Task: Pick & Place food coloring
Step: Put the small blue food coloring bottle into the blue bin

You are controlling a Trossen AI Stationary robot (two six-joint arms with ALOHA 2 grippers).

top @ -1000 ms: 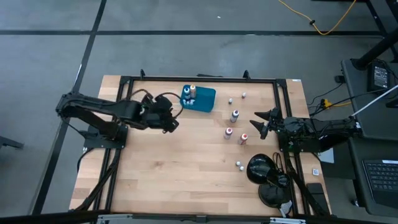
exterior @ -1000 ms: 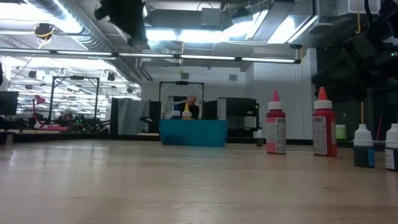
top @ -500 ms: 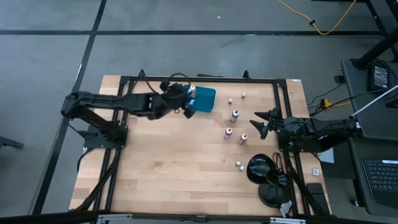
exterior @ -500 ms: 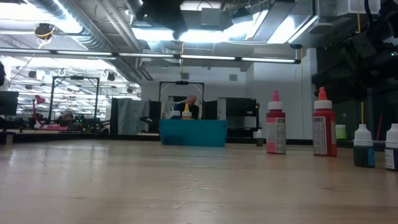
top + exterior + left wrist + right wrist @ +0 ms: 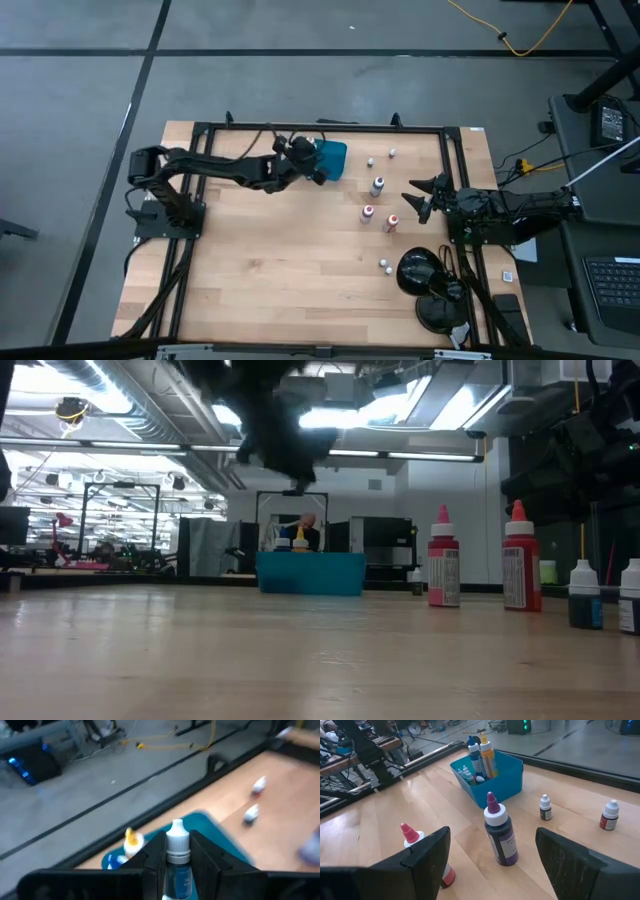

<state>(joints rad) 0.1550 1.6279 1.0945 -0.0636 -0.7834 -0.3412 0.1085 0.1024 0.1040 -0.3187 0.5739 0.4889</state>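
Observation:
My left gripper (image 5: 312, 166) hangs over the near-left part of the teal tray (image 5: 334, 156) at the table's far side, shut on a small blue food coloring bottle (image 5: 177, 862) with a white cap. A blue and an orange bottle (image 5: 481, 754) stand inside the tray. On the wood to the tray's right stand a purple bottle (image 5: 377, 185), two red ones (image 5: 368, 214) (image 5: 392, 222) and small vials (image 5: 370, 161) (image 5: 384, 265). My right gripper (image 5: 418, 198) waits open at the table's right, facing these bottles. My left gripper pinches the blue bottle's body (image 5: 177, 877) between its two fingers, one on each side. The white cap (image 5: 177, 837) and neck stick out past the fingertips. The bottle is lifted clear, above the tray's near-left corner.
A black round-headed device (image 5: 420, 272) stands at the near right of the table. A dark frame rail (image 5: 320, 127) runs along the far edge behind the tray. Bare wood (image 5: 280, 270) fills the near left. A person shows in the room behind the tray (image 5: 310, 525).
My left gripper has carried the blue bottle toward the table's far edge and right, from left of the tray to over its near-left part. It has come down and tipped more level, and stays shut on the bottle.

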